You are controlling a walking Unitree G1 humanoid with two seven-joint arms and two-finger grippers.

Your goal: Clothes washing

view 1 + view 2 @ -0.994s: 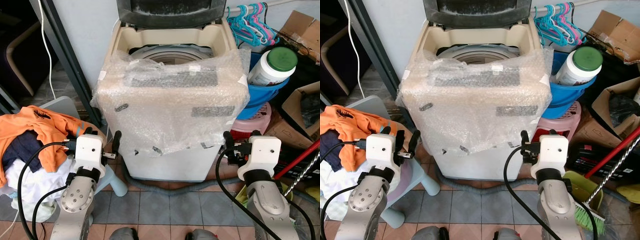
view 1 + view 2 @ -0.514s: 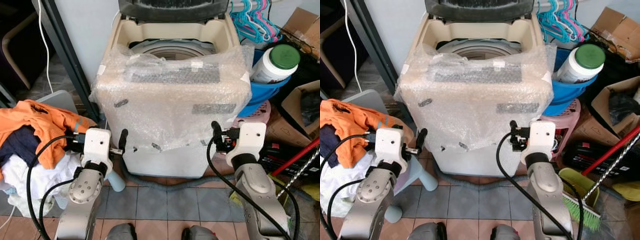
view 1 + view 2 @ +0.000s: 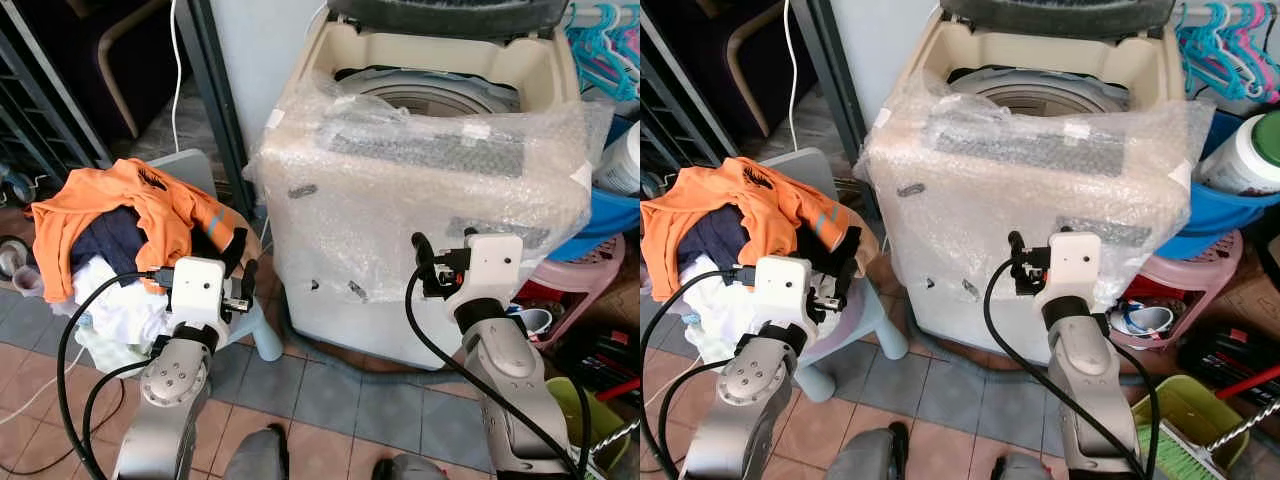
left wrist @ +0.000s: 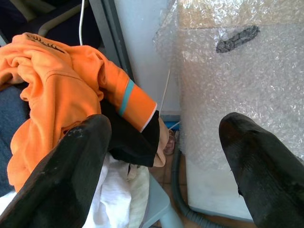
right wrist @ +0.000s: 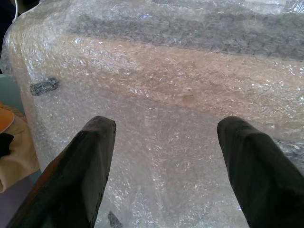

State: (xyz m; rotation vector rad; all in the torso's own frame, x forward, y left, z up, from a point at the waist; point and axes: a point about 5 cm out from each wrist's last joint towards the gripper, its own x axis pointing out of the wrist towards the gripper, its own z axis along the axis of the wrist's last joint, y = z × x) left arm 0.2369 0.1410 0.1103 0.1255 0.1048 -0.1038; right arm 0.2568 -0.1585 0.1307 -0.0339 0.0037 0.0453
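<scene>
Bubble-wrapped washing machine sits dead ahead of you, lid up. Clothes pile, orange garment on top, sits on a chair to your left. Left gripper near the pile, fingers spread, empty. Right gripper faces the wrap, spread too.

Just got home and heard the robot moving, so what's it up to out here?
It faces a top-loading washing machine, lid up, front wrapped in bubble wrap. The laundry pile, orange top uppermost, sits on a small chair to its left. The left end effector is open beside the pile; the right end effector is open before the machine. Neither holds anything.
</scene>
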